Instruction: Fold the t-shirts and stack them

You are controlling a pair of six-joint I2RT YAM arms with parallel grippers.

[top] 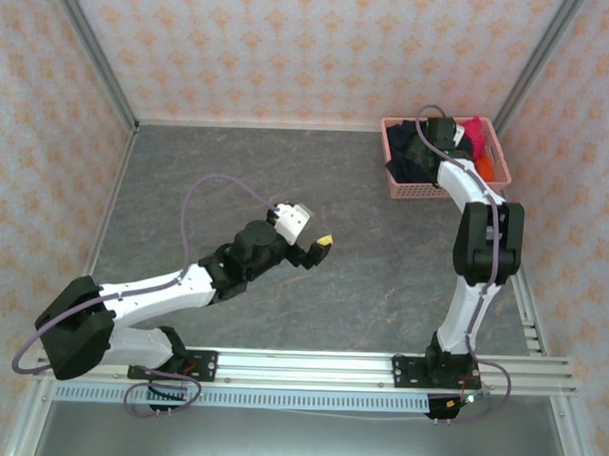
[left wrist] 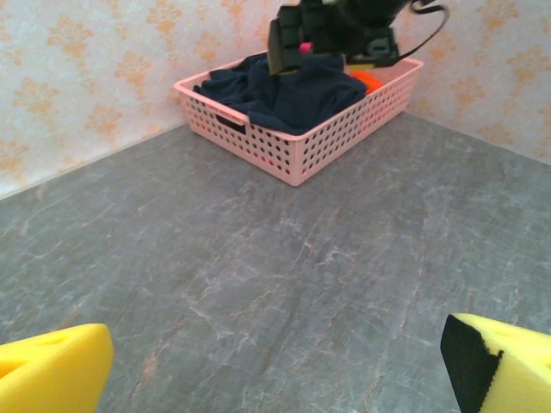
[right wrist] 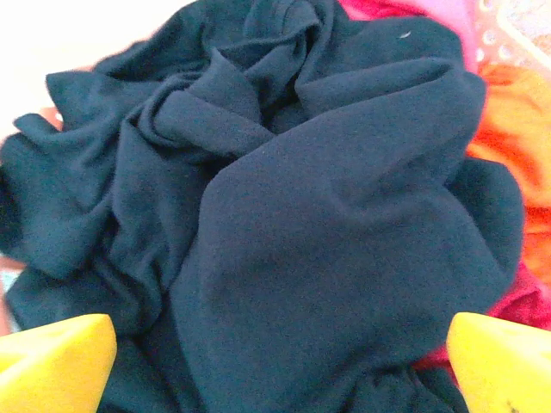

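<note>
Pink plastic lattice is forming the basket (top: 422, 190), which is sitting at the upper right of the overhead view, on the grey marbled table (top: 266, 177). All three t-shirts are lying crumpled inside it, unfolded. The dark navy t-shirt (right wrist: 284, 215) is taking up most of the basket and is bunching in deep creases across the middle of the right wrist view. The magenta-red t-shirt (right wrist: 387, 9) is showing at the upper edge of that view and again at the lower right, under the navy cloth. The orange t-shirt (right wrist: 508, 129) is lying along the right edge, touching the navy one.

The right gripper (right wrist: 275, 361) is hanging directly over the dark navy t-shirt with its jaws spread wide. Its yellow fingertips (right wrist: 56, 357) are sitting in the lower corners of the view, and nothing is being held between them. Whether the tips are touching the cloth cannot be told.

The left gripper (left wrist: 275, 370) is hovering above bare table at the centre of the overhead view, well apart from the basket and pointing toward it. Its jaws are likewise standing fully apart and gripping nothing.
</note>
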